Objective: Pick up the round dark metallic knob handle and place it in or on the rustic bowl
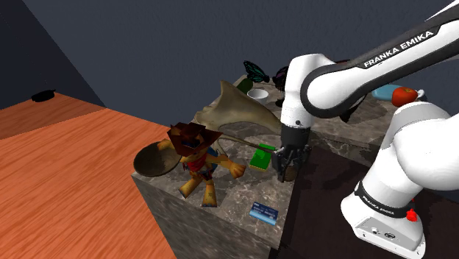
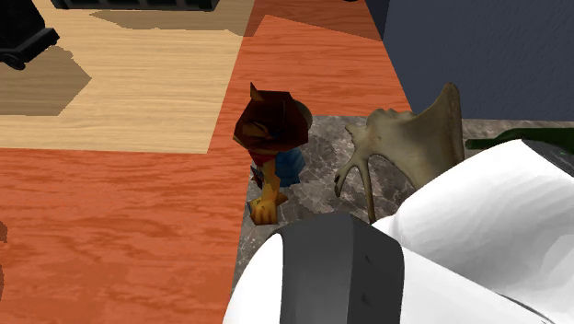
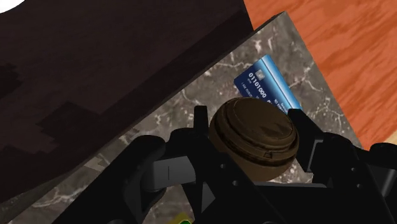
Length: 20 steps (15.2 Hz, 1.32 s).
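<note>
The round dark brown knob [image 3: 254, 137] sits between my black fingers [image 3: 201, 122], which press on both of its sides. My gripper [image 3: 249, 121] is shut on it just above the marble counter [image 3: 191, 102]. From the shoulder view, the gripper [image 1: 285, 171] hangs near the counter's right edge with the knob [image 1: 291, 175] at its tip. The rustic brown bowl [image 1: 156, 160] rests on the counter's left corner, well to the left of the gripper, beyond a toy figure.
An orange toy figure [image 1: 196, 160] [image 2: 272, 138] and a beige bone-like sculpture [image 1: 237, 112] [image 2: 405, 152] stand between gripper and bowl. A green block [image 1: 262, 158] lies beside the gripper, a blue card [image 1: 263, 213] [image 3: 267, 86] near the front edge. A white bowl [image 1: 257, 93] and red apple [image 1: 403, 96] sit behind.
</note>
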Tool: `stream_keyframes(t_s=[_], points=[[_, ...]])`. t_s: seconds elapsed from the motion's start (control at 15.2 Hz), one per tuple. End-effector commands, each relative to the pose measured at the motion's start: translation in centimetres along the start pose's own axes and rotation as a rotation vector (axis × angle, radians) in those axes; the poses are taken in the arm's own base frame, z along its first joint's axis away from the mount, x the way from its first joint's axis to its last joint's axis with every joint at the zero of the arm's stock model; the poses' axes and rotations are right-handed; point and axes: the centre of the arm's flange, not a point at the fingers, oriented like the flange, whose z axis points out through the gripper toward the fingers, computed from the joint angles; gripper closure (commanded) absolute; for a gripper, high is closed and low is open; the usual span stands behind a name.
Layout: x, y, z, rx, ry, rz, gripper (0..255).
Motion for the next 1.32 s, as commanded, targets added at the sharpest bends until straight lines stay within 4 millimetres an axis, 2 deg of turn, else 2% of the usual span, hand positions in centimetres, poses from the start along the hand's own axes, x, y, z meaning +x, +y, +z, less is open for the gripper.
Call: stream_keyframes(t_s=[0.0,0.4,1.25], points=[[-0.4,-0.2,-1.0,-0.001,0.0,0.0,255],[-1.2,-0.8,-3.7,-0.001,0.0,0.0,255],[10.8,-13.1,-4.2,-0.001,0.0,0.0,255]])
